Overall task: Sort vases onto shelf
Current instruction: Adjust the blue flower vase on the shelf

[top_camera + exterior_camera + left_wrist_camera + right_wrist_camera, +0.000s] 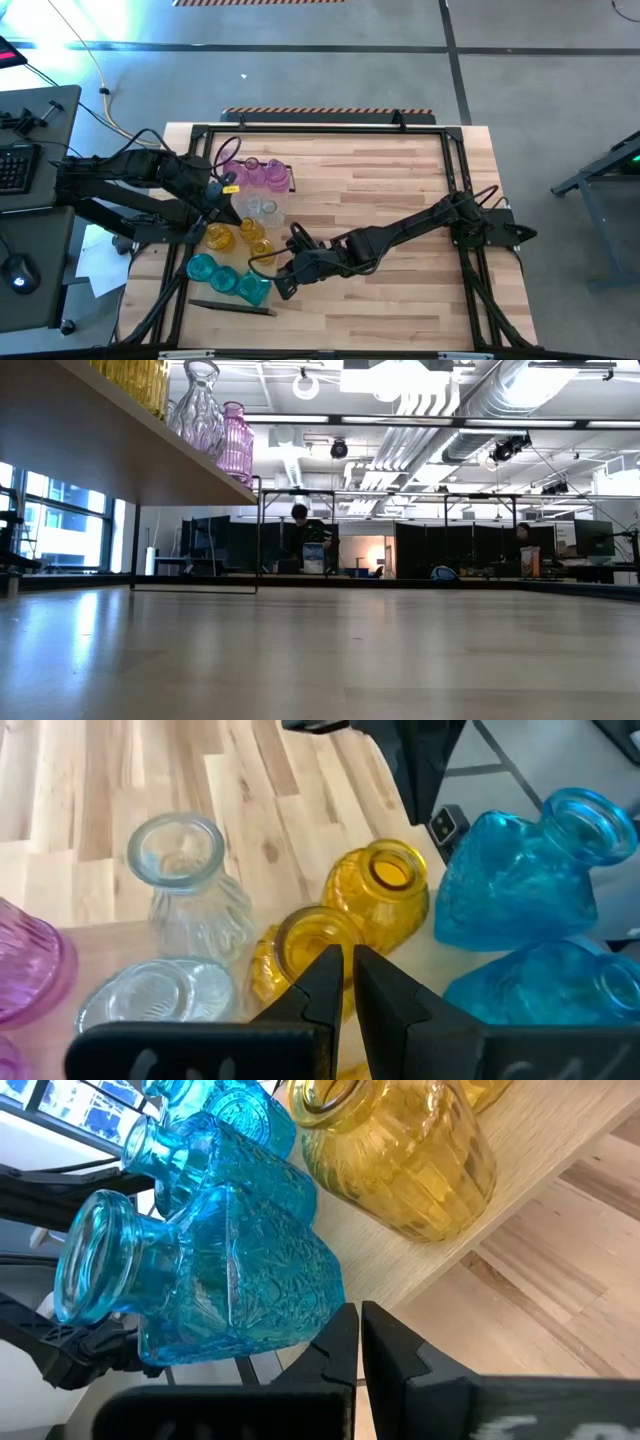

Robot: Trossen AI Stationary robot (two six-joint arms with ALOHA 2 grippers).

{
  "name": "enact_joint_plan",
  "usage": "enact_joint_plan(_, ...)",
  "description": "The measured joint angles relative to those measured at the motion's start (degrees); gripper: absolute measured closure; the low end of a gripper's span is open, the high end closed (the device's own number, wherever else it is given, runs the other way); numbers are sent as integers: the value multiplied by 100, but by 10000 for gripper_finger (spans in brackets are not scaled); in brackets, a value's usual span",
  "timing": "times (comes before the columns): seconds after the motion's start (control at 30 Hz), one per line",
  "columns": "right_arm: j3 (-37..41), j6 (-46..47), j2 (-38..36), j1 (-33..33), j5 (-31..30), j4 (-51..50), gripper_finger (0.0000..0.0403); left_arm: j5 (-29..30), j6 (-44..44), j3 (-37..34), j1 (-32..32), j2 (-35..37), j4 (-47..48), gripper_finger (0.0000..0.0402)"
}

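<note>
In the high view, the vases are seen grouped at the left of the frame on the shelf (pixel 283 203), a light-wood board over the butcher-block table (pixel 400 190). Pink vases (pixel 252 172) are placed uppermost, clear glass vases (pixel 262 209) below them, amber-yellow vases (pixel 240 238) next, and teal vases (pixel 228 278) lowest. The shelf's dark end support (pixel 232 308) is seen just below the teal group.

The left gripper (pixel 222 205) is held over the shelf beside the clear vases; in its wrist view its fingers (pixel 318 982) are seen nearly together, with only a narrow gap and nothing between them, above an amber-yellow vase (pixel 300 945).

The right gripper (pixel 285 280) is positioned beside the teal vases, lower centre-left of the frame. Its fingers (pixel 340 1345) are pressed together, empty, just beside a teal bottle (pixel 215 1265) at the shelf's edge.
</note>
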State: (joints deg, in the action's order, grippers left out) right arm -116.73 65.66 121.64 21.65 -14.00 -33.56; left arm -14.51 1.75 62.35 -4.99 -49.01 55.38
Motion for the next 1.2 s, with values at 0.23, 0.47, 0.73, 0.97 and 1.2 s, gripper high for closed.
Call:
enact_joint_plan(0.23, 0, -27, 0, 0, 0, 0, 403, 40, 86, 2, 2, -250, -26, 381)
enact_joint_plan(0.47, 0, -58, 0, 24, 0, 39, 403, 71, 173, 2, 2, -450, -274, 381)
enact_joint_plan(0.73, 0, -14, 0, 52, -52, 45, 403, -26, 125, 4, 2, -471, -114, 381)
enact_joint_plan(0.97, 0, -24, 0, 52, -52, 46, 403, -142, -10, 13, 2, -459, 14, 381)
enact_joint_plan(1.2, 0, -30, 0, 52, -50, 48, 403, -406, -180, 11, -17, -455, 49, 381)
